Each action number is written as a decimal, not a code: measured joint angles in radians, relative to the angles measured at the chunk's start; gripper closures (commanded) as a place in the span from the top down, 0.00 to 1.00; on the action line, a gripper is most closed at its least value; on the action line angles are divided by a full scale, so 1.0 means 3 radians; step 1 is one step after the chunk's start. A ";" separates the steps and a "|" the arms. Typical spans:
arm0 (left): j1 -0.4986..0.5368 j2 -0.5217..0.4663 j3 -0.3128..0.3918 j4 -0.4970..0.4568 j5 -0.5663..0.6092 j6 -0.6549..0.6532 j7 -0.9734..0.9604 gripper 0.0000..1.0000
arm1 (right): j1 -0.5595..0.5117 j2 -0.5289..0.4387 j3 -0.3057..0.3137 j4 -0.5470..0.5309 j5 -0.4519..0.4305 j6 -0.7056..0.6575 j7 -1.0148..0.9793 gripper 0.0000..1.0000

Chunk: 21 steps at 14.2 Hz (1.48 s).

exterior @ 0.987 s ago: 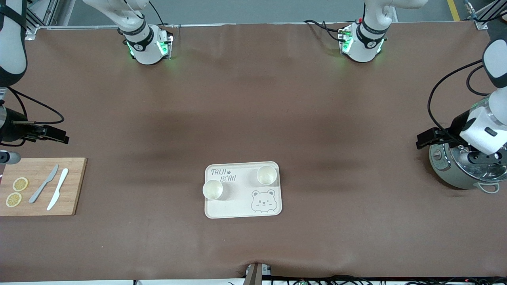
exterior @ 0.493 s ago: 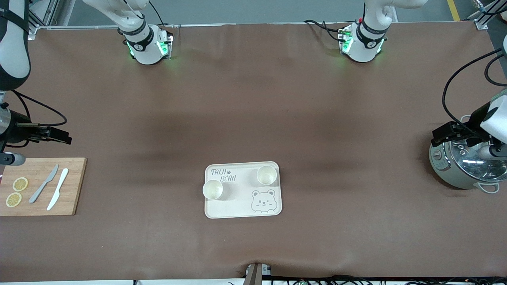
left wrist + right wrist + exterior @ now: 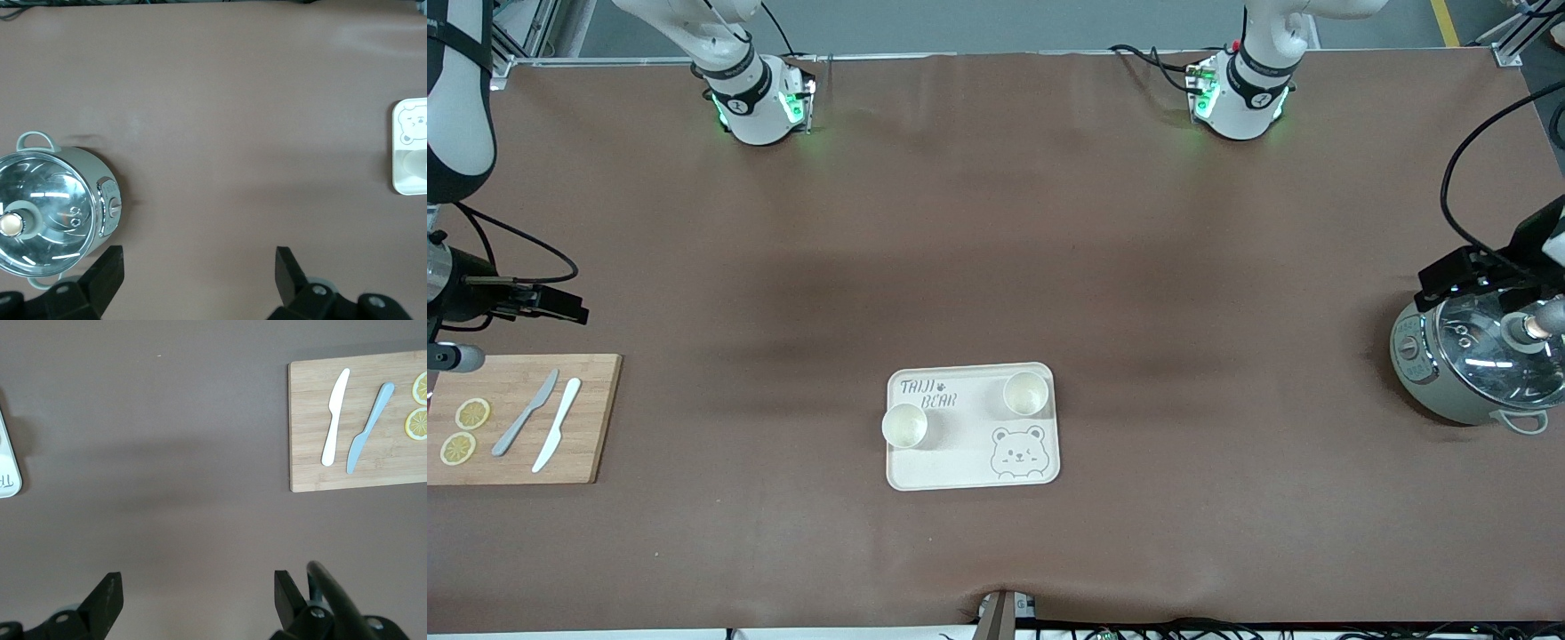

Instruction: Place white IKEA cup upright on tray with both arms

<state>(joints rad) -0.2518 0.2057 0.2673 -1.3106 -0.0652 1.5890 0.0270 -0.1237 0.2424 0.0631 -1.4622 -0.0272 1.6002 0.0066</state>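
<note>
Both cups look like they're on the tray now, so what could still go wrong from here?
One cup stands at the tray's rim toward the right arm's end, seemingly overhanging it; a nudge might tip it off. The open left gripper hangs high above the lidded pot, well clear of its lid knob. The open right gripper waits near the cutting board.

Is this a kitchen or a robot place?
Most likely a robot lab set up like a play kitchen. Two white robot arms, their bases bolted along a brown-covered table, share it with a bear tray holding two cups, a cutting board and a cooking pot.
</note>
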 measured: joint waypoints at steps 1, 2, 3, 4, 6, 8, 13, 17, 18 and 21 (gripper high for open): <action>0.0000 -0.0004 0.0000 0.0027 0.0000 -0.0024 0.0000 1.00 | 0.0000 0.0000 0.0001 0.0000 0.0000 0.0000 0.0000 1.00; 0.0000 -0.0004 0.0000 0.0039 0.0000 -0.0033 0.0000 1.00 | 0.0000 0.0000 0.0003 0.0000 0.0000 0.0000 0.0000 1.00; 0.0002 -0.0004 0.0001 0.0040 0.0000 -0.0036 0.0000 1.00 | 0.0000 0.0000 0.0006 0.0000 0.0000 0.0000 0.0000 1.00; 0.0013 -0.0004 0.0001 0.0040 0.0000 -0.0036 -0.0002 1.00 | 0.0000 0.0000 0.0009 0.0000 0.0000 0.0000 0.0000 1.00; 0.0076 -0.0004 -0.0001 0.0041 0.0000 -0.0036 -0.0003 1.00 | 0.0000 0.0000 0.0012 -0.0001 0.0000 0.0000 -0.0001 1.00; 0.0155 -0.0004 -0.0022 0.0042 0.0000 -0.0036 -0.0003 1.00 | 0.0000 0.0001 0.0013 -0.0002 0.0000 0.0005 -0.0002 1.00; 0.0614 -0.0004 -0.0562 0.0044 0.0000 -0.0036 -0.0014 1.00 | 0.0000 0.0015 0.0014 -0.0015 0.0000 0.0032 -0.0003 1.00; 0.0809 -0.0012 -0.0834 0.0057 0.0000 -0.0036 -0.0101 1.00 | 0.0000 0.0016 0.0015 -0.0037 0.0000 0.0041 -0.0004 1.00; 0.0812 -0.0022 -0.0843 0.0061 0.0000 -0.0036 -0.0101 1.00 | 0.0000 0.0016 0.0015 -0.0041 0.0000 0.0043 -0.0004 1.00; 0.0813 -0.0033 -0.0848 0.0061 0.0076 -0.0039 -0.0101 1.00 | 0.0000 0.0017 0.0020 -0.0061 0.0000 0.0051 -0.0005 1.00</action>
<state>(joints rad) -0.0080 0.1957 0.0130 -1.2922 -0.0423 1.5772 -0.0034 -0.1237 0.2476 0.0692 -1.4804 -0.0272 1.6154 0.0051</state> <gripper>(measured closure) 0.000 0.000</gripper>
